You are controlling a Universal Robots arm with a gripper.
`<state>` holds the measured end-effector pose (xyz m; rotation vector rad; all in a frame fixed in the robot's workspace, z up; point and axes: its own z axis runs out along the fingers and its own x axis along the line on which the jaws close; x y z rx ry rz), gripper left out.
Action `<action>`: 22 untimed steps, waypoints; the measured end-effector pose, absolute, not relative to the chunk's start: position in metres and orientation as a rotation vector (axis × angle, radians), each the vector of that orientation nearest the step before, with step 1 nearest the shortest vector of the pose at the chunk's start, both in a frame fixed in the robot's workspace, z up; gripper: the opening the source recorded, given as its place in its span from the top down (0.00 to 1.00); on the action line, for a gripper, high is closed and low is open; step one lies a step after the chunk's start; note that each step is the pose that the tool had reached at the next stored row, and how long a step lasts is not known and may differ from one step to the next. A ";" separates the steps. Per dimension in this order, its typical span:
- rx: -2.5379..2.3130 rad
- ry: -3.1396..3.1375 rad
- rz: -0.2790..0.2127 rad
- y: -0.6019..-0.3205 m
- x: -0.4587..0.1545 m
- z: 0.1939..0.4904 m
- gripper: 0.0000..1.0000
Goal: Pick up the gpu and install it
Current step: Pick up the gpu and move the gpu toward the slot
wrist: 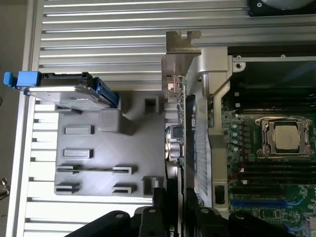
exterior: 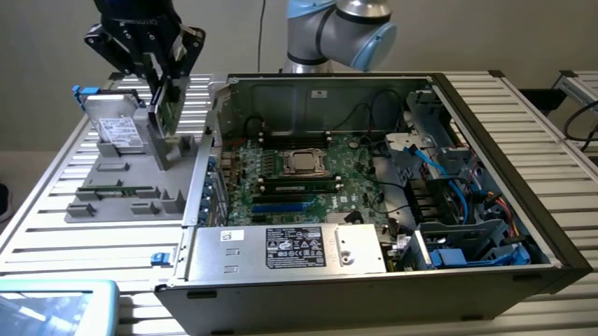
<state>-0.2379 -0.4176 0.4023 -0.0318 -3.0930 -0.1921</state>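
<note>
My pincer clamped on gpu, fingers on either side of card. Gpu hangs upright under me at exterior view's far left, over far right part of gray holder tray, just beside open computer case. Cannot tell if card's lower edge touches tray. Metal bracket on card's end away from pincer. Hard drive leans in tray, left of gpu. Motherboard inside case, to right.

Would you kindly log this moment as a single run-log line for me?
jaws: shut on gpu | gpu: upright, over gray holder tray | computer case: open, gpu not installed
</note>
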 end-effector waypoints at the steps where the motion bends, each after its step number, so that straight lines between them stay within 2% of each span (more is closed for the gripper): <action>1: -0.032 -3.091 -0.192 -0.420 -0.235 0.407 0.72; 10: -0.034 -3.068 -0.190 -0.436 -0.202 0.437 0.72; 22: -0.036 -3.050 -0.188 -0.446 -0.148 0.442 0.72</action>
